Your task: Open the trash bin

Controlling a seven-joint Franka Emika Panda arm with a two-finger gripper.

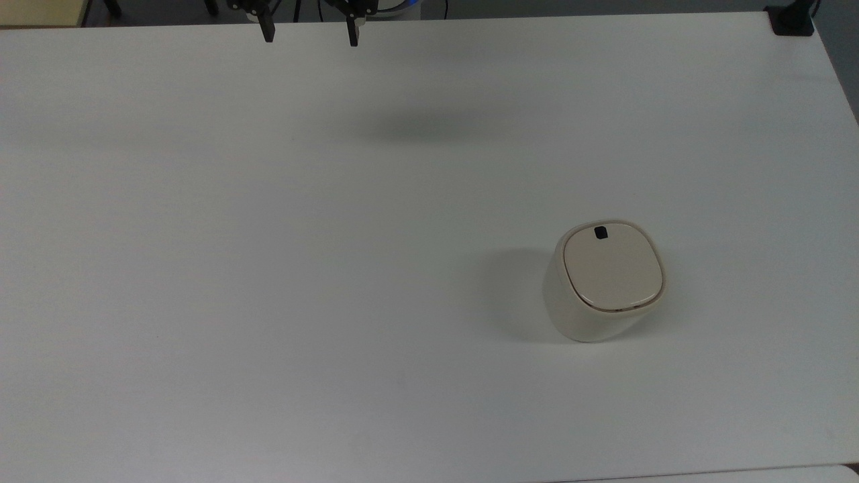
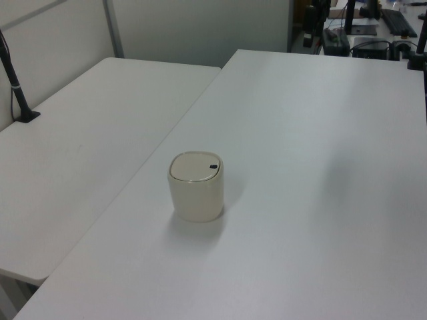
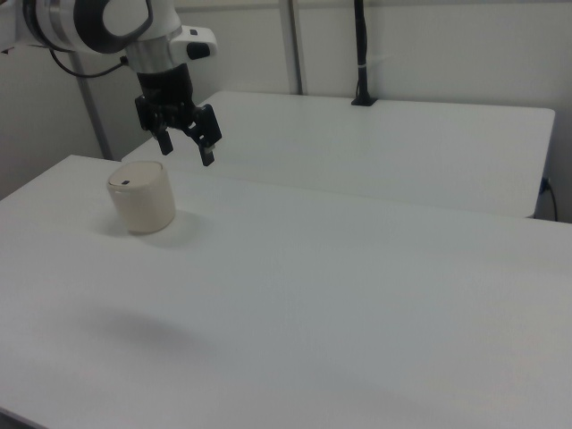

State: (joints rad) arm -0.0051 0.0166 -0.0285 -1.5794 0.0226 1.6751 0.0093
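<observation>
we see the gripper (image 1: pixel 310 33) hanging high with fingers spread, grasping nothing. the trash bin (image 1: pixel 607 282) stands lid shut, well apart toward the top view's lower right; its black latch mark (image 1: pixel 600 233) faces the gripper's side.

A cream-white trash bin (image 1: pixel 590 308) with a matching plain lid (image 1: pixel 613 268) stands on a plain white table (image 1: pixel 268 268); a small black latch mark (image 1: pixel 600 233) sits at the lid's edge. Above the table, the gripper (image 3: pixel 187 148) is black, on a white arm (image 3: pixel 107 22) banded in grey.
</observation>
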